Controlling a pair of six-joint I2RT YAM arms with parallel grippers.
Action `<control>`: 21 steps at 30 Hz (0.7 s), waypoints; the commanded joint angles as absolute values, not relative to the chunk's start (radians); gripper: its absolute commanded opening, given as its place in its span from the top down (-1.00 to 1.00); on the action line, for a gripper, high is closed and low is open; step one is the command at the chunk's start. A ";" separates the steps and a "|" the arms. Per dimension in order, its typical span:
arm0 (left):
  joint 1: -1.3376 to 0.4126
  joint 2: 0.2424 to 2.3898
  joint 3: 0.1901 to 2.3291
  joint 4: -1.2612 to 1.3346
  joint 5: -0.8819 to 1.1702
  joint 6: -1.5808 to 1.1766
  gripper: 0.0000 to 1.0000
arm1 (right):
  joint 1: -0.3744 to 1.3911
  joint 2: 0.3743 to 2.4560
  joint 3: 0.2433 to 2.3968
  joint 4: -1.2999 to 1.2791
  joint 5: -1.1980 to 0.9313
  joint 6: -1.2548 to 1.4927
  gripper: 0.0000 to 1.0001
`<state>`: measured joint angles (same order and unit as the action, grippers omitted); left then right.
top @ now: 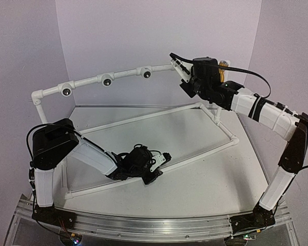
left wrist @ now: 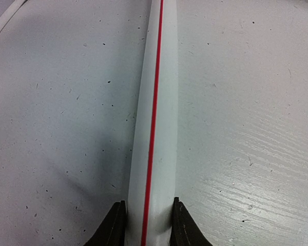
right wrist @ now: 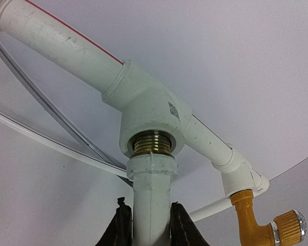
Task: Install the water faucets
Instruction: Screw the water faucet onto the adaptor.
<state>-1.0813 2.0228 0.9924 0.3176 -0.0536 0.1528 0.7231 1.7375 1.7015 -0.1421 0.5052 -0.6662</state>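
Right wrist, my right gripper (right wrist: 149, 225) clamped on white faucet (right wrist: 151, 187), its tip at tee socket (right wrist: 149, 115) just ahead, yellow-orange faucet (right wrist: 252, 221) lower right, left gripper (left wrist: 149, 211) clasping pipe (left wrist: 155, 102).

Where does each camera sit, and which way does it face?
Top external: above, behind, facing down on the white pipe frame; left arm, right arm show.
Left wrist: looks along a red-striped white pipe; left gripper clamps it.
Right wrist: faces the white plastic faucet in the right gripper.
Shared, top and right wrist: the yellow-orange plastic faucet.
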 commanded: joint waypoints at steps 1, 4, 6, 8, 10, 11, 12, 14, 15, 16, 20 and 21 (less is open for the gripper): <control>-1.125 2.127 0.928 0.104 -0.018 0.040 1.00 | 0.730 1.789 1.852 0.002 0.395 -0.609 1.00; -1.125 2.127 0.928 0.104 -0.018 0.041 0.99 | 0.744 1.815 1.895 -0.032 0.413 -0.609 1.00; -1.126 2.126 0.927 0.103 -0.018 0.039 0.99 | 0.744 1.822 1.906 -0.033 0.422 -0.601 1.00; -1.126 2.125 0.926 0.104 -0.018 0.039 1.00 | 0.744 1.833 1.919 -0.039 0.423 -0.583 1.00; -1.126 2.125 0.925 0.103 -0.018 0.038 0.99 | 0.744 1.845 1.943 -0.050 0.429 -0.566 1.00; -1.125 2.125 0.925 0.103 -0.019 0.038 1.00 | 0.746 1.850 1.962 -0.061 0.428 -0.550 1.00; -1.126 2.125 0.924 0.104 -0.019 0.038 1.00 | 0.750 1.855 1.991 -0.075 0.424 -0.530 1.00; -1.126 2.125 0.925 0.104 -0.020 0.039 1.00 | 0.759 1.880 2.043 -0.104 0.433 -0.523 1.00; -1.126 2.125 0.925 0.103 -0.020 0.038 1.00 | 0.763 1.891 2.070 -0.118 0.436 -0.524 1.00; -1.126 2.125 0.926 0.103 -0.020 0.039 1.00 | 0.765 1.898 2.085 -0.125 0.435 -0.525 1.00; -1.126 2.125 0.926 0.104 -0.021 0.037 1.00 | 0.779 1.906 2.110 -0.139 0.431 -0.508 1.00; -1.126 2.125 0.926 0.104 -0.021 0.038 0.99 | 0.779 1.910 2.113 -0.142 0.436 -0.508 1.00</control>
<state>-1.0817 2.0228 0.9920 0.3191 -0.0568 0.1532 0.7663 1.8587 2.0143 -0.4504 0.5596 -0.5483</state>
